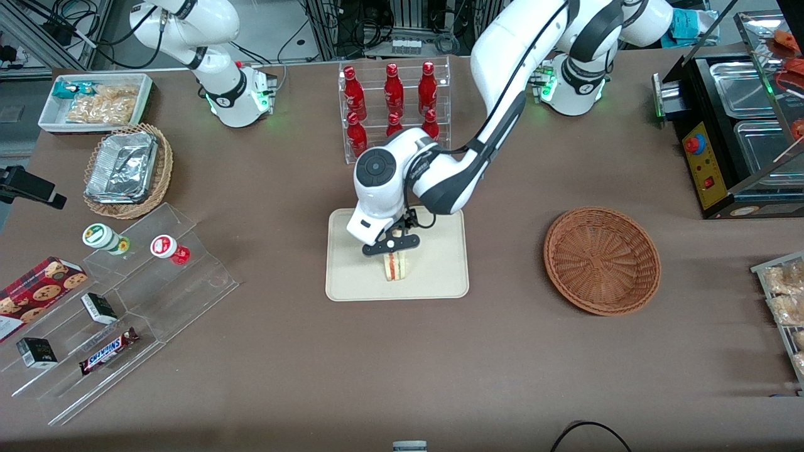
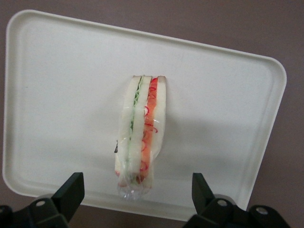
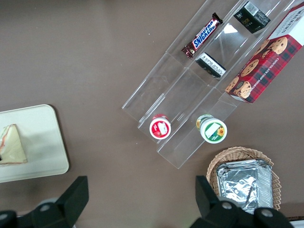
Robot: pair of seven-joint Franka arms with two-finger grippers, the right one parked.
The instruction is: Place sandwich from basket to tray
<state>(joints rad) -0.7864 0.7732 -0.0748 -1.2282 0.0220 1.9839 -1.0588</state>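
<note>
The sandwich [image 1: 395, 267], a wrapped white-bread wedge with red and green filling, stands on edge on the cream tray [image 1: 440, 276] in the front view. In the left wrist view the sandwich [image 2: 140, 137] rests on the tray [image 2: 57, 95], between my open fingers but apart from both of them. My left gripper [image 1: 393, 246] hovers just above the sandwich, open and empty; it also shows in the left wrist view [image 2: 135, 192]. The reddish-brown wicker basket [image 1: 602, 260] sits empty toward the working arm's end of the table. The right wrist view shows the sandwich [image 3: 12, 145] on the tray [image 3: 42, 142].
A clear rack of red bottles [image 1: 392, 100] stands farther from the front camera than the tray. Toward the parked arm's end are a clear stepped stand [image 1: 125, 301] with snacks, a tan basket with foil containers [image 1: 125, 169] and a white snack bin [image 1: 94, 100]. A black warmer [image 1: 735, 125] stands at the working arm's end.
</note>
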